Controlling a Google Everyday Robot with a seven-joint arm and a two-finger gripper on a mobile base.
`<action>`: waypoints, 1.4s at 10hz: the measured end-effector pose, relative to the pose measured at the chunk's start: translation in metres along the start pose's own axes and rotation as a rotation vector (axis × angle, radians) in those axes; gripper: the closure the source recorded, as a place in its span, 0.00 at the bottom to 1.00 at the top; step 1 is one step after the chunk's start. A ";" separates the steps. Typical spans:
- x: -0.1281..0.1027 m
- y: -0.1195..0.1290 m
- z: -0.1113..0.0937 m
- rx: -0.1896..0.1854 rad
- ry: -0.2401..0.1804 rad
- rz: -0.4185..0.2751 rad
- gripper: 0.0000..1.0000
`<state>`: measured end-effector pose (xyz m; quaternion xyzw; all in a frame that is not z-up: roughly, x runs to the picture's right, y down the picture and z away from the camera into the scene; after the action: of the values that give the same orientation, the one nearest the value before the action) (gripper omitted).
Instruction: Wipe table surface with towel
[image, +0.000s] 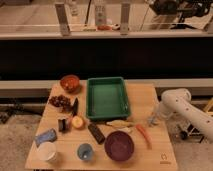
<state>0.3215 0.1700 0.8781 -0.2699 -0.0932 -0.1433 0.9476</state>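
The white robot arm (176, 102) enters from the right of the view, and its gripper (151, 120) hangs low over the right margin of the pale-brown wooden rectangular table (141, 100). How wide the jaws stand cannot be told, nor whether they hold anything. No towel can be made out anywhere in view. The surface to be wiped lies directly beneath the jaws and extends away from them toward the left of the view; its longer run appears to lie across the view. The table's right edge is just beside the jaws on the arm's side, so an outward stroke would, in my judgement, leave the surface at once. Open room is scarce. One bare strip runs from the jaws toward the far edge, between the green plastic rectangular tray (107, 97) and that right edge. A second bare patch lies nearer the camera than the jaws, around the small dark ring logo (163, 156). Just on the camera side of the jaws lies a slim orange carrot-like object (143, 135), with a pale elongated item (120, 123) to its left and a round purple bowl (119, 145) further forward. Beyond the tray the table is crowded; an orange-brown bowl (70, 82) and a white cup (47, 151) are among the items. Judgement: wiping calls for short strokes along the right margin.
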 end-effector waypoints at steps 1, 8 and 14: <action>0.008 -0.012 0.002 0.000 0.016 0.020 1.00; -0.045 -0.070 0.012 0.022 -0.029 -0.043 1.00; -0.049 -0.029 0.002 -0.009 -0.072 -0.130 1.00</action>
<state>0.2664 0.1583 0.8811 -0.2723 -0.1439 -0.1950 0.9312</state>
